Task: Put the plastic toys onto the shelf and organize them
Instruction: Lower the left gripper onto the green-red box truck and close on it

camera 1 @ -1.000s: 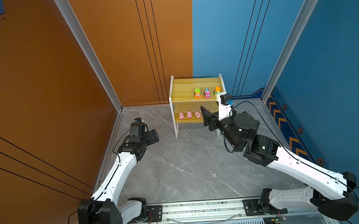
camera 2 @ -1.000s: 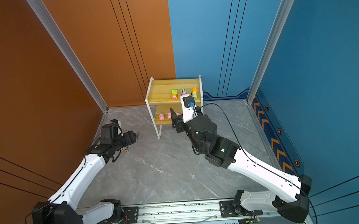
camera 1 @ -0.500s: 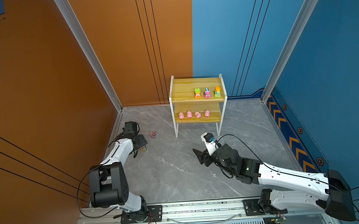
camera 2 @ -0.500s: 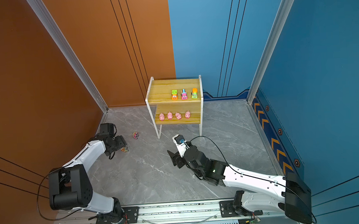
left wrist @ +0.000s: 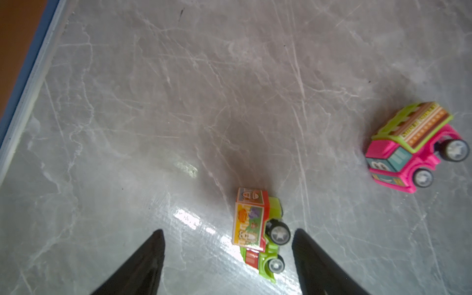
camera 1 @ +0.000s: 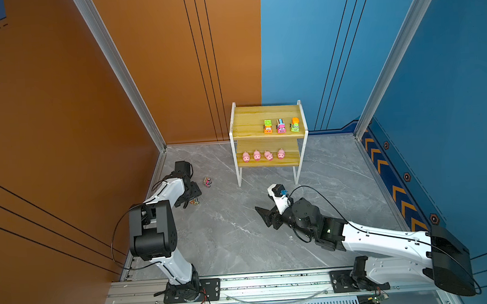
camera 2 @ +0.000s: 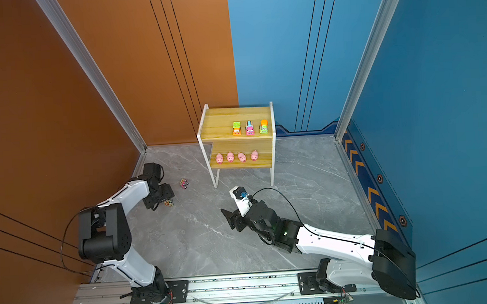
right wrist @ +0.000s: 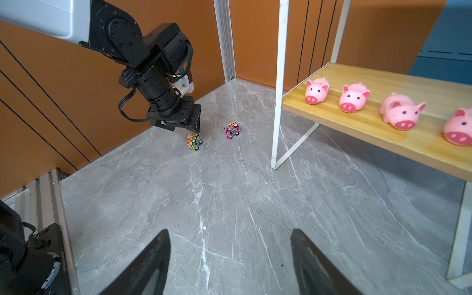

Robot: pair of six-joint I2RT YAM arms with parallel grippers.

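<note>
- Left gripper (left wrist: pixel 228 229): jaws wide, gripping nothing — green car (left wrist: pixel 255 227) lies on its side between the fingers.
- Pink car (left wrist: pixel 413 150): farther ahead, off to one side.
- Right gripper (right wrist: pixel 229 231): jaws wide, empty — shelf (right wrist: pixel 424 139) just ahead.

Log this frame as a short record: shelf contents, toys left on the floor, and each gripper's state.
shelf, top board: three toy cars in a row toward its right end
shelf, lower board: four pink pigs in a row
floor: green car and pink car, both tipped on their sides, left of the shelf
left gripper: open, low, green car between its fingers, not clamped
right gripper: open, empty, over bare floor before the shelf
left to shelve: two cars
</note>
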